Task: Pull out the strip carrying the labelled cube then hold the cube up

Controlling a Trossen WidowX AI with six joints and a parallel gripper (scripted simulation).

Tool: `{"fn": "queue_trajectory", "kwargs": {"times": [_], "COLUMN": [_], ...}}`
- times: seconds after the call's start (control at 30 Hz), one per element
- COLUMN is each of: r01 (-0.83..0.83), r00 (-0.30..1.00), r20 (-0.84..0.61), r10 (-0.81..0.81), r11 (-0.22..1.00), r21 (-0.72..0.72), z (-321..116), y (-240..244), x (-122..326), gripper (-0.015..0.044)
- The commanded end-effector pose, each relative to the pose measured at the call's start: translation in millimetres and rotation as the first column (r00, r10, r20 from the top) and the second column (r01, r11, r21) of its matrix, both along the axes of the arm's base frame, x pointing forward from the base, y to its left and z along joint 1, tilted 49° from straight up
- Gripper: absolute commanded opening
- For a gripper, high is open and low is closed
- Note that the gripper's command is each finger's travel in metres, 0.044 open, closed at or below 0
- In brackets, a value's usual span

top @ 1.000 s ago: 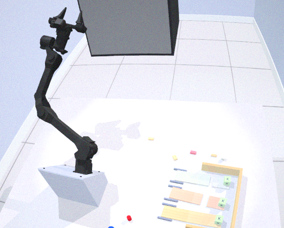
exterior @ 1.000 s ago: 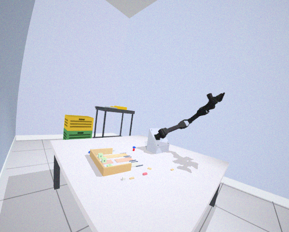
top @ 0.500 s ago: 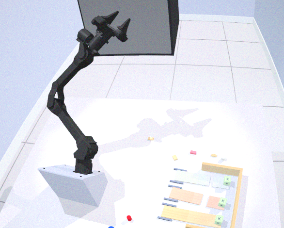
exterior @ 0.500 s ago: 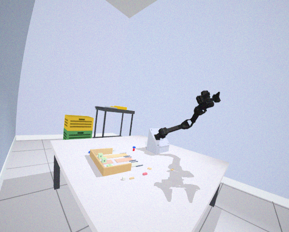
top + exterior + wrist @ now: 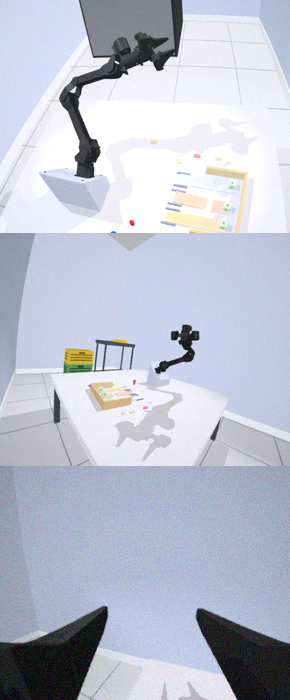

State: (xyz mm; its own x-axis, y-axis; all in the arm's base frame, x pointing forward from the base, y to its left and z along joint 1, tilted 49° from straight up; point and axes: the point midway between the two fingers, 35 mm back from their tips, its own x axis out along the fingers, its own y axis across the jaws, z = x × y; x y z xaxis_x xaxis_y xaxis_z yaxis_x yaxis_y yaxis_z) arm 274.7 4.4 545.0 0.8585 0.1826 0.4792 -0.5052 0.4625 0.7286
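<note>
My gripper is open and empty, high above the table and away from the strips. The yellow wood strip looks unbroken; a green cube marked K sits on its walled end. The salmon strip's long piece is separated by a gap from its short piece, which bears a K cube. The pale strip's long piece is likewise apart from its short piece, where another K cube stands.
A wooden wall surrounds the cube ends on three sides. Dark bars flank the strips' outer ends. A pink block, small tan blocks and a red cylinder lie on the table outside the wall.
</note>
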Motion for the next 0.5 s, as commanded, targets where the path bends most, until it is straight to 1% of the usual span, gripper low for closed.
{"fn": "queue_trajectory", "kwargs": {"times": [0.0, 0.23, 0.47], "r01": [-0.002, -0.050, -0.145], "r00": [0.993, 0.958, 0.896], "r20": [-0.119, -0.287, -0.444], "r10": [-0.009, -0.011, 0.008], "r11": [0.996, 0.977, 0.950], "r21": [-0.092, -0.205, -0.276], "z": [-58.6, -156.4, -263.8], "y": [-7.3, -21.0, -32.9], "x": [45.2, 92.5, 110.8], "gripper": [0.0400, 0.0400, 0.0400]}}
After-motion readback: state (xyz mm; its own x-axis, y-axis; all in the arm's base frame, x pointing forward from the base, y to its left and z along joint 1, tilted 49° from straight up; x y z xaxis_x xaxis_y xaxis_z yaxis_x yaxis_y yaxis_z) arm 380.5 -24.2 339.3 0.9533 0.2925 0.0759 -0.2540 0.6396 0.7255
